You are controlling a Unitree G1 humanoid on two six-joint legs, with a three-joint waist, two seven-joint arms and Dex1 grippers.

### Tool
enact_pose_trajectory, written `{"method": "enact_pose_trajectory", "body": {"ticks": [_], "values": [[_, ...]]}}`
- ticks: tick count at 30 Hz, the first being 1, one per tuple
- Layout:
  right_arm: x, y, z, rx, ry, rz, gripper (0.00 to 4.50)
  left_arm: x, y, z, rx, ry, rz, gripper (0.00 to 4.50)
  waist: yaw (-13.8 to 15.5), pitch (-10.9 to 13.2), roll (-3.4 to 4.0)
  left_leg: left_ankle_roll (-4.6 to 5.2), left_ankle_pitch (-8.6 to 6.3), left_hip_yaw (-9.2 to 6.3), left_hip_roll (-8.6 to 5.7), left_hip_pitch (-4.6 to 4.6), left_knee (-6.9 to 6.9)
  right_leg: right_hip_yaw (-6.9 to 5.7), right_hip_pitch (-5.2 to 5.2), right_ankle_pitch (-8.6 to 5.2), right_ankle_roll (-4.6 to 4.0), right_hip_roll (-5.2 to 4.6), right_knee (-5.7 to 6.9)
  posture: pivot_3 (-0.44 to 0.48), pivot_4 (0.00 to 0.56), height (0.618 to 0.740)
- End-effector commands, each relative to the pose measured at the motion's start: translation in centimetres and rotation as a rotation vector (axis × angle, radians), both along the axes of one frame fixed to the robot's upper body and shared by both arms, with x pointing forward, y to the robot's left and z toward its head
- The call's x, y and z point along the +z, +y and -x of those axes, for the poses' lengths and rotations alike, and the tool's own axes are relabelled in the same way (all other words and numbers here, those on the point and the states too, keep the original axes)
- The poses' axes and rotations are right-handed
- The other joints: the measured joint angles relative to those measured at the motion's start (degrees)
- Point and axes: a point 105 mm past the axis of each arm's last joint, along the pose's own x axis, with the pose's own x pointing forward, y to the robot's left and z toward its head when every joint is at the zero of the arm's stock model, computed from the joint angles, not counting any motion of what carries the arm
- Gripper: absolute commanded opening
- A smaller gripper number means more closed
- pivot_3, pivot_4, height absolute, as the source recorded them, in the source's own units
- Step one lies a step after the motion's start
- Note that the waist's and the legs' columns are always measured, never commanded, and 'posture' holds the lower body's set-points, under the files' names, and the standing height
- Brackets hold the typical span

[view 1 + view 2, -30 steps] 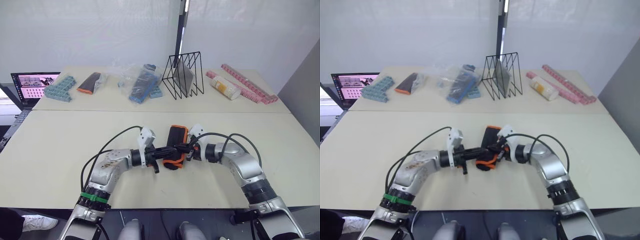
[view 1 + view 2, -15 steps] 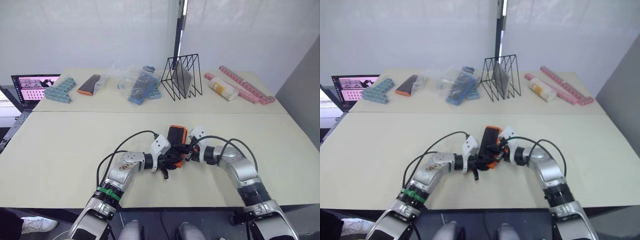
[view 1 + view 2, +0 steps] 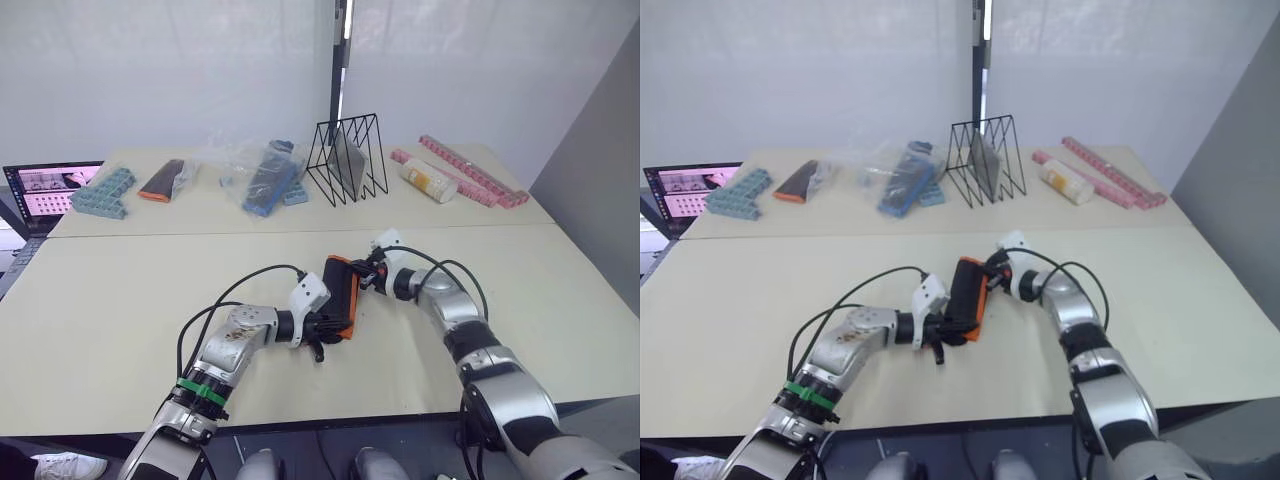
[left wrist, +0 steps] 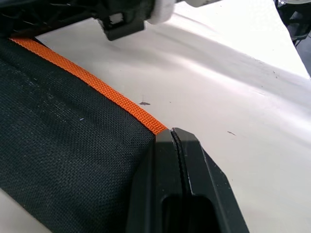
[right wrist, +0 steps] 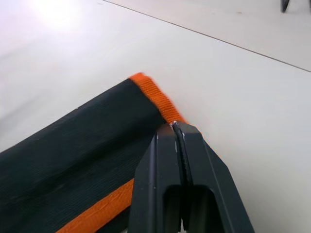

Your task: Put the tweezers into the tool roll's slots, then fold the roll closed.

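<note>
My left gripper (image 3: pixel 322 328) is at the near end of the tool roll (image 3: pixel 341 287), mid-table on the front table (image 3: pixel 120 300). In the left wrist view its fingers (image 4: pixel 175 170) are pressed together right at the roll's orange edging (image 4: pixel 97 87); they look pinched on the fabric edge, though I can't see fabric between the tips, so I call it closed against the roll.

The roll is already folded up into a compact black bundle with orange trim, lying between my two grippers and tilted a bit. No slots visible, no tweezers visible anywhere on the table, so my guess is they're inside and the insertion part is done. Can't confirm that from here.

My right gripper (image 3: pixel 371 279) is at the far end of the roll. In the right wrist view its fingers (image 5: pixel 180 160) are closed tight, tips at the orange corner (image 5: pixel 155 94), touching it or just nipping it.

Judgement: late stage. What's left is finishing the fold or flattening, maybe the strap, which I can't make out, then letting go with both grippers.

Back table (image 3: pixel 200 205), untouched: blue blocks (image 3: pixel 98 191), bagged items (image 3: pixel 262 172), wire rack (image 3: pixel 345 158), pink strips (image 3: pixel 470 172).
</note>
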Motion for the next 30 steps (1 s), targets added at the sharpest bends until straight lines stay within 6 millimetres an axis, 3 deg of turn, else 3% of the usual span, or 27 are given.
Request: {"method": "enact_pose_trajectory", "body": {"ticks": [1,4,10,12,14,17,22,24,26,30], "values": [[-1.1,-1.4,-0.4,-0.088,0.020,-0.004,0.00,-4.5,2.6,1.3,0.092,0.176,-0.082,0.03,-0.26,0.00,-0.01,0.00,0.00,0.01,0.03,0.02,0.00,0.00,0.01,0.00,0.00,0.01,0.00,0.000,0.150,0.685],[0.6,-1.6,-0.9,-0.096,-0.049,-0.060,0.00,-2.7,2.7,0.5,0.124,0.111,-0.011,0.03,-0.29,0.03,0.04,0.00,0.00,0.02,0.08,0.00,0.00,0.01,-0.04,0.00,-0.01,0.02,0.02,0.000,0.150,0.685],[4.7,-2.4,-0.2,0.005,-0.160,-0.144,0.00,3.4,3.2,-0.8,0.161,-0.095,0.193,0.03,-0.15,0.35,0.22,0.00,0.00,0.01,0.05,-0.66,0.05,0.03,-0.62,0.03,-0.02,-0.06,0.08,0.000,0.150,0.685],[5.8,-3.0,0.4,0.034,-0.189,-0.134,0.56,5.6,4.2,-1.3,0.199,-0.133,0.258,0.00,-0.10,0.39,0.25,0.00,0.00,0.01,0.02,-1.02,0.05,0.05,-1.01,0.04,-0.01,-0.10,0.21,0.000,0.150,0.685],[6.6,-3.6,1.1,0.063,-0.206,-0.116,1.21,6.8,5.1,-1.0,0.196,-0.164,0.270,0.55,-0.02,0.48,0.26,0.00,0.01,-0.06,0.01,-1.53,0.17,0.03,-1.54,0.09,-0.03,-0.11,0.48,0.000,0.150,0.685],[7.4,-4.5,2.2,0.103,-0.229,-0.072,2.22,7.8,7.3,-0.6,0.210,-0.202,0.240,1.48,0.15,0.69,0.33,0.00,0.00,-0.07,-0.07,-1.60,0.13,0.03,-1.69,0.11,-0.06,-0.17,0.63,0.000,0.150,0.685],[8.2,-6.8,3.6,0.095,-0.213,-0.085,3.92,9.6,13.7,-0.7,0.373,-0.331,0.154,3.12,0.21,1.12,0.26,-0.01,0.00,-0.05,-0.11,-1.59,0.14,-0.01,-1.67,0.11,-0.06,-0.27,0.55,0.000,0.150,0.685],[8.0,-7.7,4.4,0.098,-0.183,-0.093,4.50,8.8,16.6,0.0,0.421,-0.328,0.068,3.79,0.26,1.37,0.28,0.00,0.00,-0.06,-0.10,-1.59,0.15,-0.04,-1.67,0.11,-0.06,-0.27,0.54,0.000,0.150,0.685],[7.8,-8.6,4.9,0.087,-0.158,-0.086,4.50,7.9,19.3,0.9,0.457,-0.319,-0.017,4.44,0.21,1.52,0.32,0.00,0.00,-0.05,-0.10,-1.58,0.15,-0.03,-1.67,0.10,-0.06,-0.27,0.53,0.000,0.150,0.685],[7.0,-11.0,5.6,0.030,-0.099,-0.096,4.50,7.0,23.9,2.6,0.548,-0.314,-0.117,4.48,0.31,1.75,0.30,0.00,0.00,0.00,-0.12,-1.60,0.14,-0.09,-1.72,0.10,-0.06,-0.38,0.49,0.000,0.150,0.685]]}}
